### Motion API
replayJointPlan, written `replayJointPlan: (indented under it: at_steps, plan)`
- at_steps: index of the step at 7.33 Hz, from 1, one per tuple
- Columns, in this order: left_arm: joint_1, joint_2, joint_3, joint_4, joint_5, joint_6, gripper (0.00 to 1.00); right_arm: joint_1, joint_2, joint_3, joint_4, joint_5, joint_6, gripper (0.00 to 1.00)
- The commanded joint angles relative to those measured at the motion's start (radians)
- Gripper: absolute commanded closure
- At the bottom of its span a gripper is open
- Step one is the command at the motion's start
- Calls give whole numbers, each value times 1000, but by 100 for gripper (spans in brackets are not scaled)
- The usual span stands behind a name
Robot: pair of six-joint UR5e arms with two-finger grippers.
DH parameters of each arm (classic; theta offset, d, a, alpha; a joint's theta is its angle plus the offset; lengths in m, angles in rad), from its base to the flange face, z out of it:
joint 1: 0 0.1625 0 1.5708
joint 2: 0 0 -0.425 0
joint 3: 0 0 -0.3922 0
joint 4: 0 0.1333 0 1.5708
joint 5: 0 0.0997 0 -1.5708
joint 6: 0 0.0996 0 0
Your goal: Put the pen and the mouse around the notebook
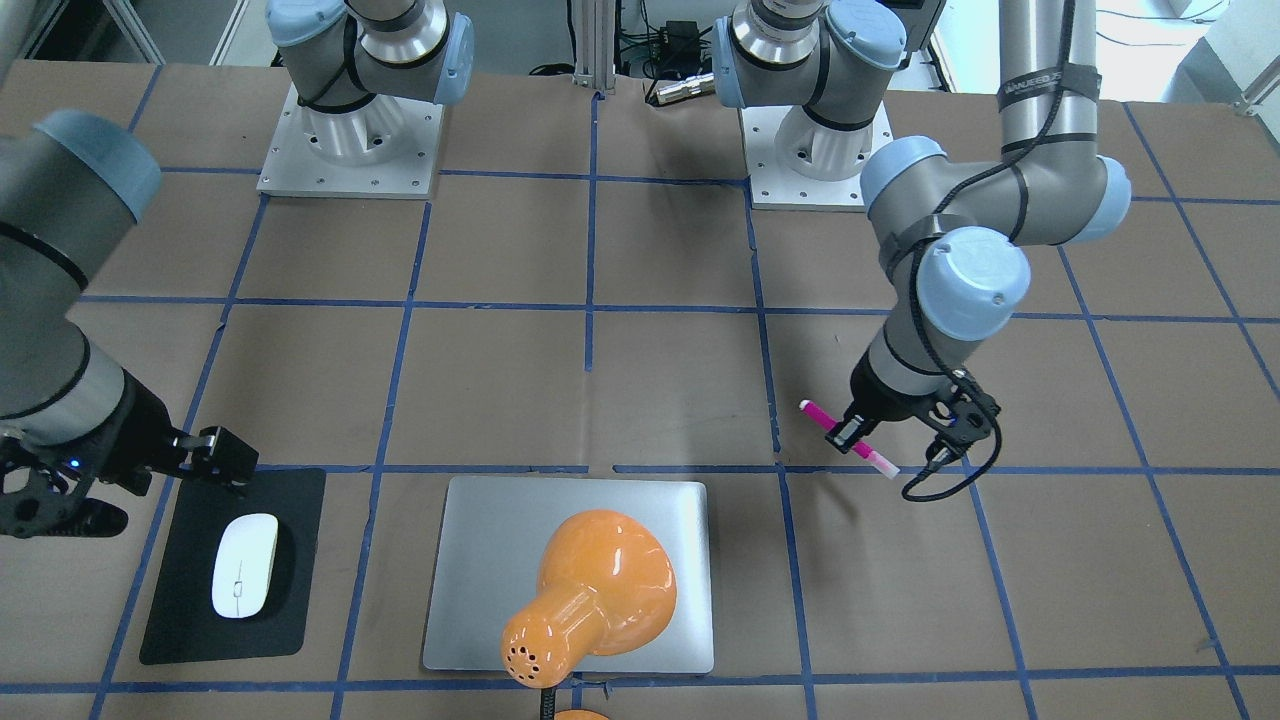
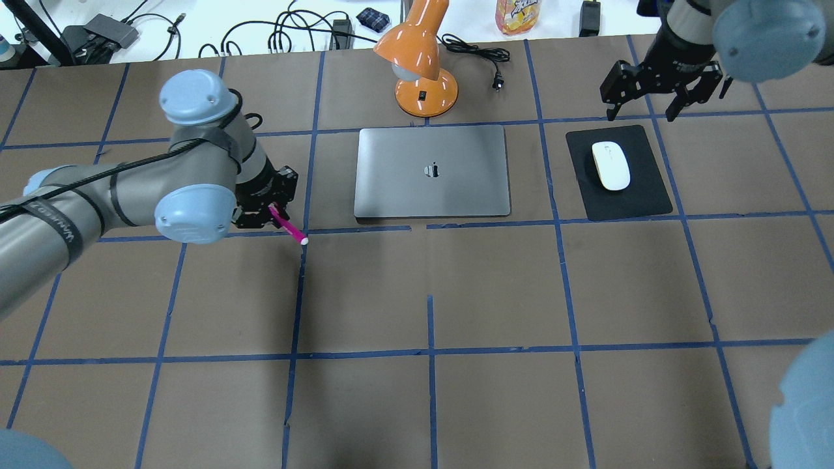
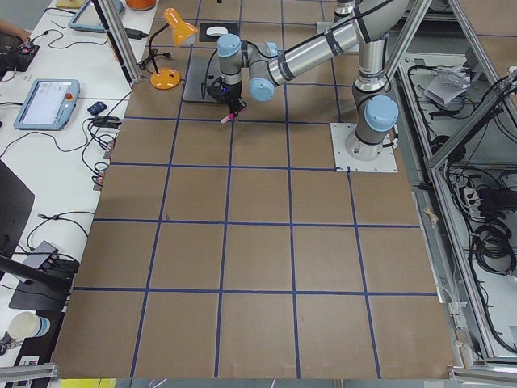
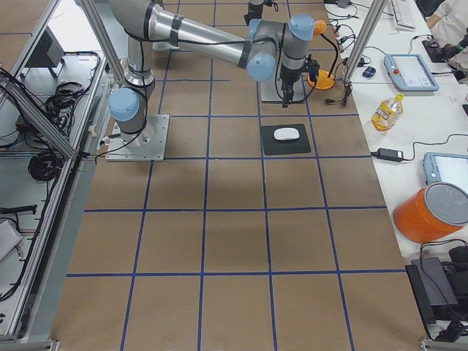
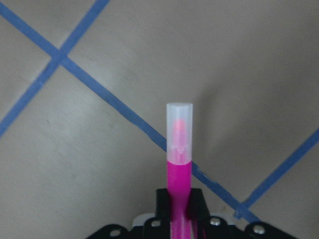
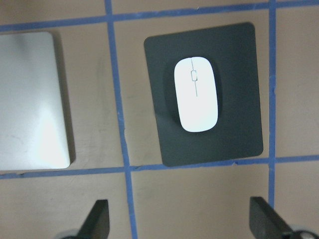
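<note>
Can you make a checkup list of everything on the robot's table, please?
Surface: brown table with a blue tape grid.
Job's things: pen held above the table, on the robot's left of the notebook; mouse on a black mat, on the notebook's right.
Clutter: orange lamp behind the notebook.
Grippers: left gripper shut on the pen; right gripper open, empty, by the mat's far edge.
Cables: lamp cord, plug loose on the table.
Surroundings: bench with a bottle and a tablet.
</note>
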Motion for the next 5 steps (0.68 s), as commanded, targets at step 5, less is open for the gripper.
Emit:
replayJointPlan:
  at_steps: [5]
  plan:
    - [-335,-84,2,179,-3,-641,100,201,-249,81,105,-19,270,0]
